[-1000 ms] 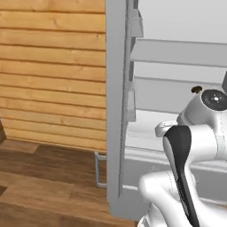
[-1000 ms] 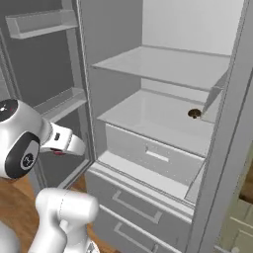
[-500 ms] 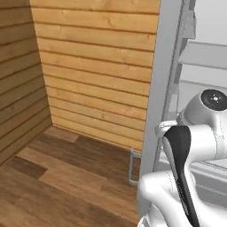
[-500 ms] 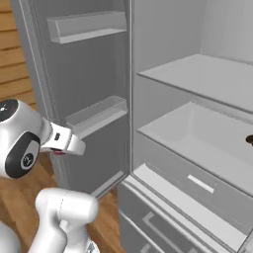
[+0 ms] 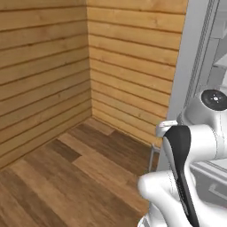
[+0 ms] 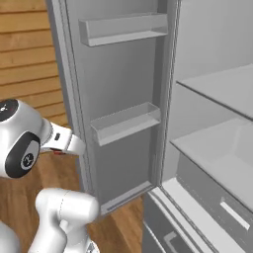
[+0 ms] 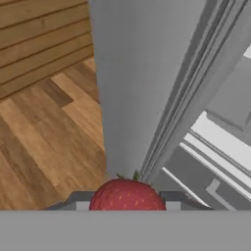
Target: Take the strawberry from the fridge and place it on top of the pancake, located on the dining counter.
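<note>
Strawberry: pinched between our gripper jaws, outside the fridge. Views have swung from shelves to open door and wooden wall; we judge transit toward the dining counter begun.

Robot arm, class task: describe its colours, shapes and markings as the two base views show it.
The arm is glossy white, built of rounded tubular links. A black curved band runs along one link, and the big rounded joint carries a dark circular cap with a small pale emblem. Its wrist section is white with a small red marking underneath.
</note>
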